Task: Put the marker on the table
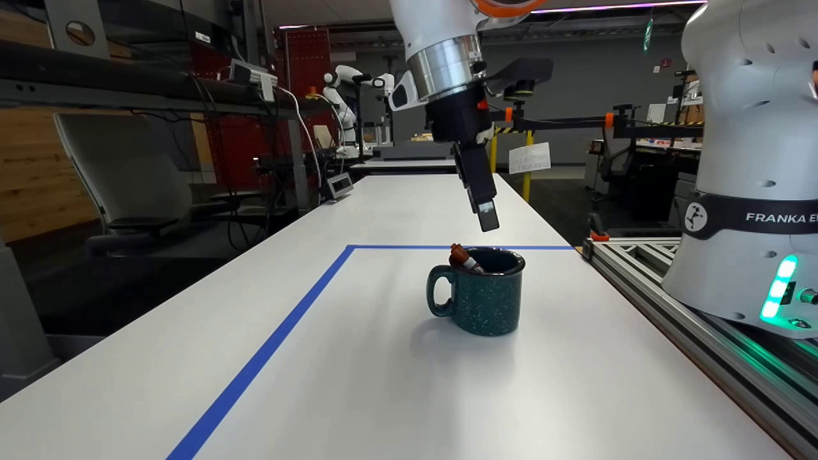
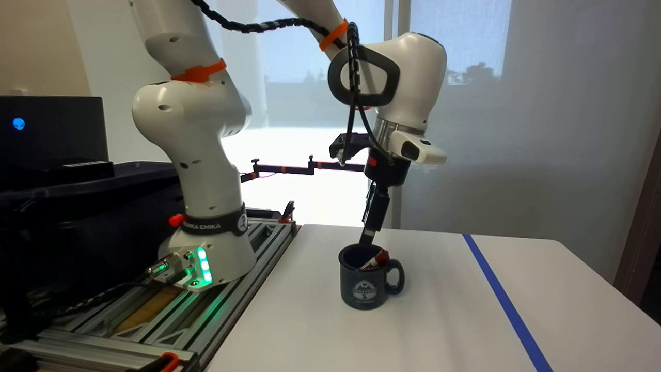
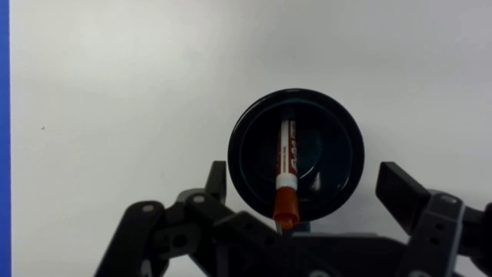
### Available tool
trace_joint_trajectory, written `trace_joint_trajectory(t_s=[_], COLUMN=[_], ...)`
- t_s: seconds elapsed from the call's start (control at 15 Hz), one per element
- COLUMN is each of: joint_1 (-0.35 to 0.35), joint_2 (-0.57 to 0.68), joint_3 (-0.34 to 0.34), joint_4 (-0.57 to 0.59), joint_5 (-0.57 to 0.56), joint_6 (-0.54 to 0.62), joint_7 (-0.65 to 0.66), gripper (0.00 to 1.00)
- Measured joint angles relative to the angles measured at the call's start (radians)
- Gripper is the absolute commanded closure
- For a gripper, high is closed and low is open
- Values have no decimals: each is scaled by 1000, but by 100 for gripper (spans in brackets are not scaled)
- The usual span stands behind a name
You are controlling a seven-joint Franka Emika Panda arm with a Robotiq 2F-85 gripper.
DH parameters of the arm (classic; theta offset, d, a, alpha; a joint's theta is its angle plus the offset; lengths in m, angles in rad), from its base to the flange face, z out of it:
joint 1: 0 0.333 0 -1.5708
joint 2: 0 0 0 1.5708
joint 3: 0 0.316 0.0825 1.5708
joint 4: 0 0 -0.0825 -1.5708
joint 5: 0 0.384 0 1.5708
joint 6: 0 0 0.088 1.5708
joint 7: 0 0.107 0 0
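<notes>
Desk (image 1: 358,396): smooth white, slight sheen, flat blue tape (image 1: 267,351) along it. Mug (image 1: 487,306): round, dark teal with white specks, glossy dark rim, loop handle; upright on the desk. Marker (image 3: 286,163) is in it: white and brown-red barrel, reddish-brown cap, lying tilted with the cap poking over the rim at the handle. Hand (image 1: 487,218): hangs above the mug in an exterior view, visible gap to the rim, pointing down at a slight tilt. Black blocky fingers (image 3: 401,196) spread wide, one either side of the mug in the wrist view, gripping nothing. Arm (image 2: 196,116): smooth white rounded shells, silver collar (image 1: 447,67); reaches out over the desk, wrist bent down. Stands on a grey metal rail (image 1: 703,350). Farther off: grey chair (image 1: 124,169), second white arm (image 1: 345,114).
</notes>
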Motion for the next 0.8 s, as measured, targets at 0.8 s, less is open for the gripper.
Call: trace_joint_trajectory(t_s=[0.8], joint_1=[16], joint_2=[131], joint_3=[2], joint_4=[16], joint_5=[84], joint_6=[-15], joint_7=[-85], gripper=[0])
